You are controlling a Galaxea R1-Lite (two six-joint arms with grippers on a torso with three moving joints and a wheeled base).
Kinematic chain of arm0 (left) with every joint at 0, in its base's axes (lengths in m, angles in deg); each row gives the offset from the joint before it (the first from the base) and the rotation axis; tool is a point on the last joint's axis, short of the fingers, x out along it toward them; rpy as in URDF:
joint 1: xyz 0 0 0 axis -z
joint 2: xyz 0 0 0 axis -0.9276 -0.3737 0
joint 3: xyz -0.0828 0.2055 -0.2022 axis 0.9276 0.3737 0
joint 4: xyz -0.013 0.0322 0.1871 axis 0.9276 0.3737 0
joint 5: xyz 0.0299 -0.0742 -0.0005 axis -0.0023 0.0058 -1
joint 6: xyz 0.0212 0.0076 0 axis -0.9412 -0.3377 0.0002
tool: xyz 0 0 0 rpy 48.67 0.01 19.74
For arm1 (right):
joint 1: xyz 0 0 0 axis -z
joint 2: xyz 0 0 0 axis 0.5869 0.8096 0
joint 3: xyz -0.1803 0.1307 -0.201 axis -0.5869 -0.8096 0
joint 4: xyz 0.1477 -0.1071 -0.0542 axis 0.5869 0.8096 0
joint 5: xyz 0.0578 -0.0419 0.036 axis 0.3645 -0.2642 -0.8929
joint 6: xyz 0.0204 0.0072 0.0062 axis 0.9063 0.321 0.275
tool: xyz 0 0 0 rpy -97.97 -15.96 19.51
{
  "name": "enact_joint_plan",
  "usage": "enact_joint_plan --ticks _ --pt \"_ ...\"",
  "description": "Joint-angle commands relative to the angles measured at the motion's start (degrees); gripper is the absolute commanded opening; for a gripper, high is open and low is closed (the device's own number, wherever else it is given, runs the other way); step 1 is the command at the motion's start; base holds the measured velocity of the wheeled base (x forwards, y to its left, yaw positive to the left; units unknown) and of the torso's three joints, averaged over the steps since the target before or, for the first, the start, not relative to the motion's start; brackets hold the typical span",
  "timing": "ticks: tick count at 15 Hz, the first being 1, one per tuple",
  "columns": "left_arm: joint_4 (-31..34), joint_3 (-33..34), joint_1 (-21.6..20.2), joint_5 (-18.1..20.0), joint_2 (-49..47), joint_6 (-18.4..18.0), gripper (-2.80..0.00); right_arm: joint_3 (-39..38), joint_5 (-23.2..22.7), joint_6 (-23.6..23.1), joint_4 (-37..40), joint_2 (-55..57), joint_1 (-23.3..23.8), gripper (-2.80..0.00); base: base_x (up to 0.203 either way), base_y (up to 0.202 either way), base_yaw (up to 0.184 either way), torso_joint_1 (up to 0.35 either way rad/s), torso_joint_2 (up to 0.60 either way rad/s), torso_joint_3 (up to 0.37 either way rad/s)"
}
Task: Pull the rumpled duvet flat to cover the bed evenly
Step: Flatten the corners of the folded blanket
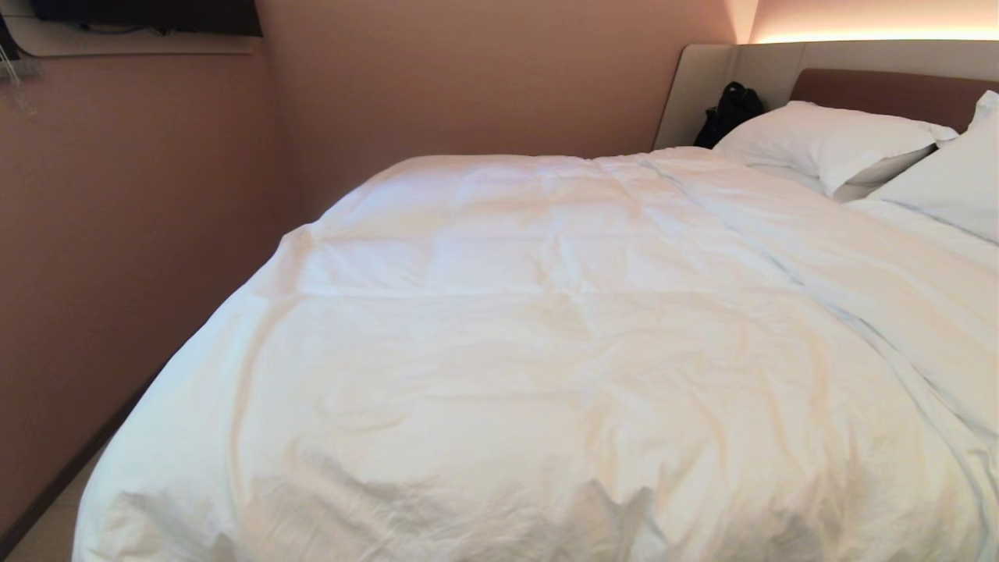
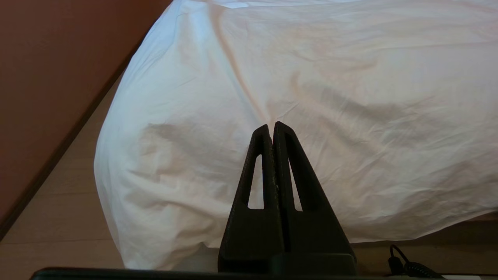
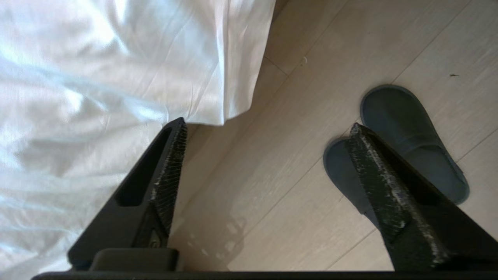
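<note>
The white puffy duvet (image 1: 546, 336) lies spread over the bed, wrinkled, reaching from the foot up to the pillows. The brown headboard (image 1: 890, 94) shows at the back right. Neither arm shows in the head view. My left gripper (image 2: 271, 126) is shut and empty, held off the duvet's foot corner (image 2: 163, 155). My right gripper (image 3: 268, 130) stands open with nothing between its fingers, over the floor beside the duvet's hanging corner (image 3: 218, 85).
Two white pillows (image 1: 827, 140) lie at the head, a black bag (image 1: 730, 113) beside them. A brown wall (image 1: 133, 234) runs close along the bed's left side. A pair of grey slippers (image 3: 408, 132) lies on the pale wood floor (image 3: 272, 202) by the right gripper.
</note>
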Motion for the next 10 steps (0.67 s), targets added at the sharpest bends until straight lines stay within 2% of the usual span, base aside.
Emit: enact_joint_plan --ticks 1,5,10 --pt "0.0 0.0 0.0 0.0 0.0 0.0 -2.8 4.6 -0.4 3.2 0.3 2.2 0.4 0.0 0.0 0.0 0.0 0.0 0.0 0.0" --pt "0.0 0.0 0.0 0.0 0.0 0.0 -2.8 12.5 -0.5 10.5 0.2 7.6 0.5 0.0 0.0 0.0 0.0 0.0 0.0 0.0" --pt "0.0 0.0 0.0 0.0 0.0 0.0 -2.8 12.5 -4.9 11.5 0.9 8.7 -1.0 0.0 0.0 0.0 0.0 0.0 0.0 0.0"
